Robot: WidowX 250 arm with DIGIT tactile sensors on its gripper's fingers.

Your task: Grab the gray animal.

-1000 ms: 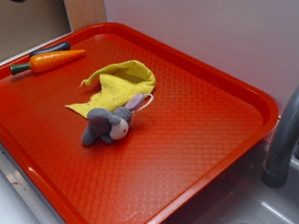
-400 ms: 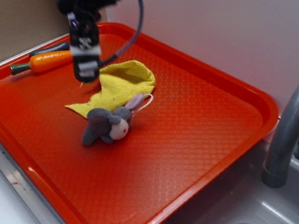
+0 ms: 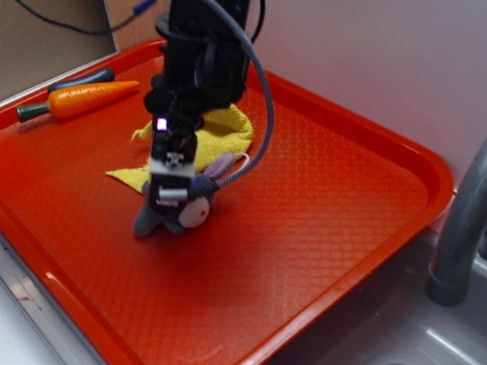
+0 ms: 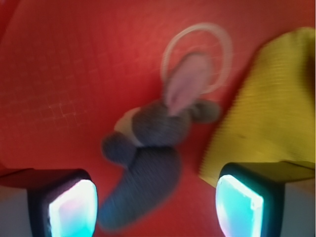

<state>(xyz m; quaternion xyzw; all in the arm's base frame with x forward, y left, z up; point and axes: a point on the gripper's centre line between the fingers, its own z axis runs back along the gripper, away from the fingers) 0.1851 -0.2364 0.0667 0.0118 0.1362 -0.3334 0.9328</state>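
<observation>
The gripper (image 4: 157, 207) hangs just above the gray bunny (image 4: 148, 153), with its two fingers (image 4: 73, 210) spread wide and holding nothing. The bunny lies on its side on the red tray (image 3: 327, 242), between the fingers, and it touches the edge of the yellow cloth (image 4: 269, 108). One finger stands over this cloth. In my judgement, if the gripper closes here, it can pinch the cloth together with the bunny. The soft body can also slip out, because the grip would fall near its lower part.

End effector (image 3: 169, 193) low over gray bunny (image 3: 164, 214), red tray (image 3: 329, 224), yellow cloth (image 3: 225, 126), toy carrot (image 3: 85, 98)
</observation>
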